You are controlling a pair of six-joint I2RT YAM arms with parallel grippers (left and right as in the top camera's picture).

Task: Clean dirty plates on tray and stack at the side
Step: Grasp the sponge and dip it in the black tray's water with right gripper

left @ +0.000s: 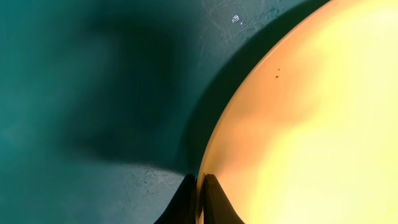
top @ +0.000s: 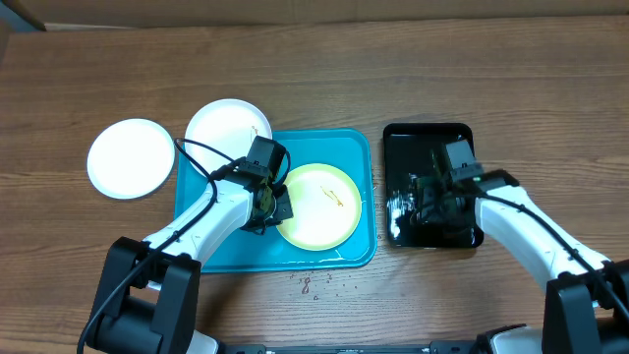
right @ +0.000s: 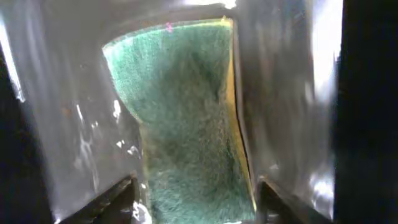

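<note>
Starting with the overhead view, the yellow-green plate (top: 319,206) is seen lying inside the turquoise tray (top: 344,147), in the tray's right half, with faint brown-orange marks on its face. One white plate (top: 228,126) lies at the tray's far left corner, seemingly over its rim, and another white plate (top: 131,157) rests on the table (top: 491,69) off the tray's left side, apart from it. The left gripper (top: 273,204) is set at the yellow-green plate's left rim, over the tray's middle, while the right gripper (top: 432,202) is lowered into the black tray (top: 398,143) just off the tray's right side. The step in hand is judged to be fetching the sponge while the plate is steadied. In the left wrist view, the fingertips (left: 183,208) are seen pressed together on the plate's rim, with the tray floor to their left. This pinch is best held low and firm, so that the plate is not slid across the tray when wiped. In the right wrist view, a green sponge (right: 180,124) with a yellow side is seen between the two fingers (right: 121,196), which stand apart on either side of it; whether it is already squeezed cannot be told. A square, centred grip is advised, so that the green face can be carried to the tray and rubbed over the smears without being twisted out.
</note>
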